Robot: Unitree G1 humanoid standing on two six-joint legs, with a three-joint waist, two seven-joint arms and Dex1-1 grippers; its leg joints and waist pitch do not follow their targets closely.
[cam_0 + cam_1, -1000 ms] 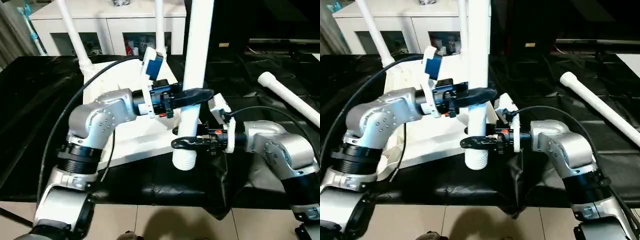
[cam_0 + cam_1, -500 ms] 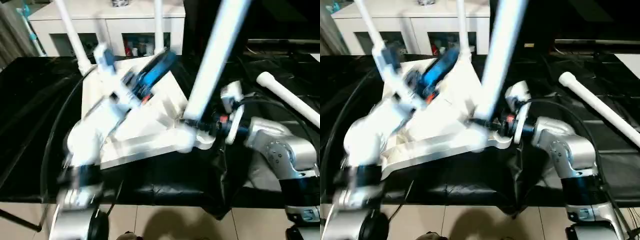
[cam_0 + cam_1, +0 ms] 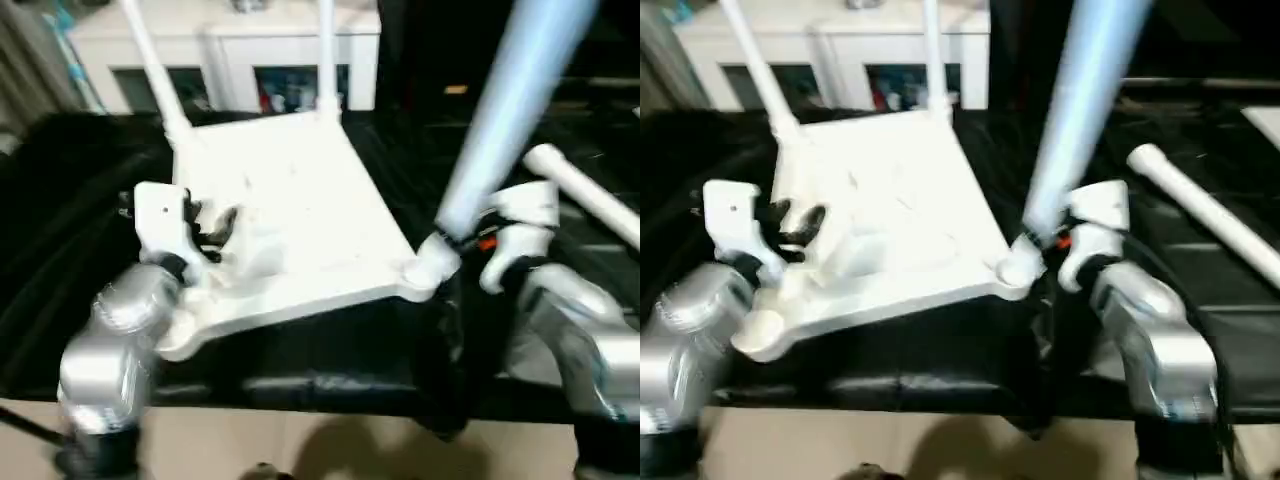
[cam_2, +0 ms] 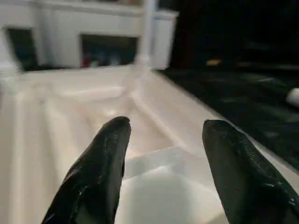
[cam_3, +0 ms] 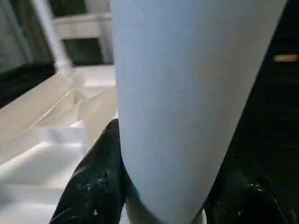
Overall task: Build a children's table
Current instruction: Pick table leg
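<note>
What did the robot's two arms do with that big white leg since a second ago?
The left gripper let go of the leg and swung away over the tabletop, jaws open and empty. The right gripper kept its hold near the bottom and brought the leg's foot to the near corner socket, leaning. The two far legs and the loose one lying alongside stayed put.

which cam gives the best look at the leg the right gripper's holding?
Left eye view: the leg shows long, leaning, its foot at the tabletop's near corner socket beside the right gripper. The right eye view matches. The right wrist view shows a close stretch of tube between black fingers. The left wrist view shows tabletop ribs.
</note>
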